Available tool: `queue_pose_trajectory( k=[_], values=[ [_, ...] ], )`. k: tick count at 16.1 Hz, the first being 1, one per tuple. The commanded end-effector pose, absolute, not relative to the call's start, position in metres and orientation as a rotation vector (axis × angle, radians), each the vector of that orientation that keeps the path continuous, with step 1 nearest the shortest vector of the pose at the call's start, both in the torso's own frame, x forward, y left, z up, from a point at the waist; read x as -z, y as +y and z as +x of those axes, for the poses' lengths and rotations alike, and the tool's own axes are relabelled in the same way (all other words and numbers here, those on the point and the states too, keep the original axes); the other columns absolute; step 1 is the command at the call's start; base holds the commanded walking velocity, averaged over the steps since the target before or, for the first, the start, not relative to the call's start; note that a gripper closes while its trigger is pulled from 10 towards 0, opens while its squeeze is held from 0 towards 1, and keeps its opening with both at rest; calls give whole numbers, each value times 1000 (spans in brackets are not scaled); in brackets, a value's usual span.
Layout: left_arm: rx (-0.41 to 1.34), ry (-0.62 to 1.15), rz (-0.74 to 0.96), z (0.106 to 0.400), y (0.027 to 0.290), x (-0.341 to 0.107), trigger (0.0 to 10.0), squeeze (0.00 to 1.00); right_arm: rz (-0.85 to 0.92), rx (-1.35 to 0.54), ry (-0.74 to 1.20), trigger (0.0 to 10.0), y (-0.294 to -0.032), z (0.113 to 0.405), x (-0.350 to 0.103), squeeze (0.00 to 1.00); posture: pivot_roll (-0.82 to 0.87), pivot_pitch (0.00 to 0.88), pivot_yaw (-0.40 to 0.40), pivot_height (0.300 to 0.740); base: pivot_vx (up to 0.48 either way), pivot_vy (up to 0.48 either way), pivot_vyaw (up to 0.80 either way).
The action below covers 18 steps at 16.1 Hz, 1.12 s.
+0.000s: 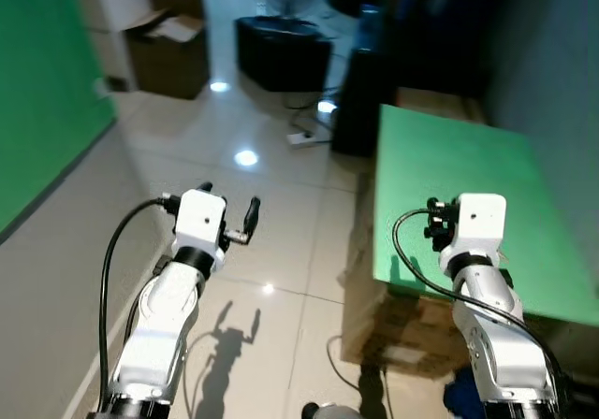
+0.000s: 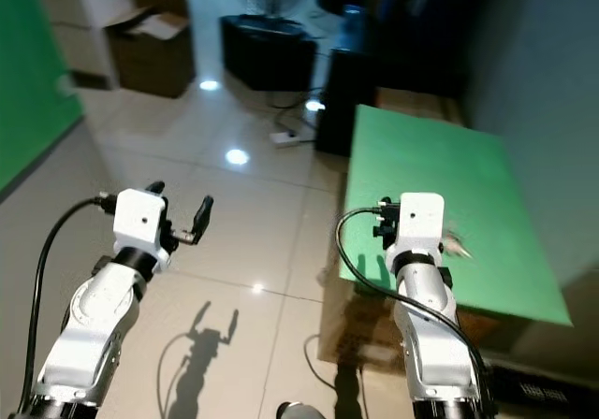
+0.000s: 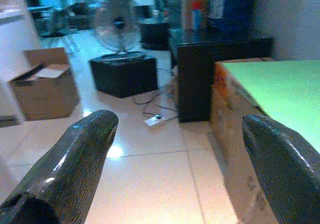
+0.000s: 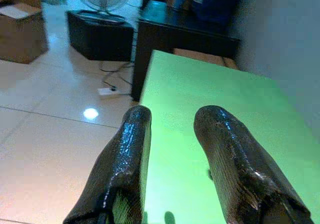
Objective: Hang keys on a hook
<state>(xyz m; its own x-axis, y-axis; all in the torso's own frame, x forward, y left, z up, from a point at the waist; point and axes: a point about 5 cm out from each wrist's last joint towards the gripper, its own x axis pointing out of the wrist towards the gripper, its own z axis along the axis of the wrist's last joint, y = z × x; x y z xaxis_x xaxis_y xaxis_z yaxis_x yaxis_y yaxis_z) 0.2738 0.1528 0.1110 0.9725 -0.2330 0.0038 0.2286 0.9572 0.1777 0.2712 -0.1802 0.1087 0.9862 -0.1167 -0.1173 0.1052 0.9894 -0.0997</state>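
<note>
Two hands raised: left hand (image 1: 229, 215) spread, right hand (image 4: 172, 134) narrow-gapped.

A glossy pale tiled floor (image 1: 271, 251) stretches ahead of me, dotted with bright reflections of ceiling lights. On my right stands a green-topped surface (image 1: 449, 195) resting on cardboard boxes (image 1: 402, 330). Beyond it sits a dark cabinet (image 3: 220, 69), and on top of that a blue container (image 3: 230, 6), blurred. On the floor near the cabinet lies a white power strip (image 1: 299, 138) with cables trailing from it. Further back, a fan (image 3: 117, 29) stands on a low black box (image 1: 281, 54). To the left of that, an open cardboard box (image 1: 168, 50) sits by a white wall. A green panel (image 1: 42, 92) runs along my left side.
</note>
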Motion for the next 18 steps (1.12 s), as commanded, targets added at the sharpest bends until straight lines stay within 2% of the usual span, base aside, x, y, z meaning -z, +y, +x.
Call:
queue_pose_trajectory(
  k=[1, 3, 6, 7, 10, 15, 18],
  values=[
    [265, -34, 187, 276, 147, -112, 10000, 0, -105, 125, 110, 10000, -184, 271, -112, 0, -134, 0, -41, 740, 0, 0, -800],
    [290, -64, 189, 286, 138, -121, 10000, 0, -115, 101, 91, 10000, -185, 272, -118, 0, -135, 0, -51, 740, 0, 0, -800],
    [289, -62, 189, 285, 139, -119, 10000, 0, -129, 98, 106, 10000, -185, 271, -113, 0, -130, 0, -48, 740, 0, 0, 0],
    [288, -64, 187, 286, 140, -120, 10000, 0, -128, 95, 111, 10000, -184, 271, -111, 0, -127, 0, -48, 740, 0, 0, -800],
    [280, -73, 214, 295, 140, -122, 10000, 0, -143, 26, 125, 10000, -170, 277, -109, 0, -132, 0, -49, 740, 0, 0, 0],
    [314, -81, 201, 288, 140, -120, 10000, 0, -130, 35, 141, 10000, -172, 275, -104, 0, -132, 0, -58, 740, 0, 0, 0],
    [341, -103, 194, 288, 135, -122, 10000, 0, -128, 42, 142, 10000, -176, 274, -103, 0, -144, 0, -68, 740, 0, 0, -800]
  ],
)
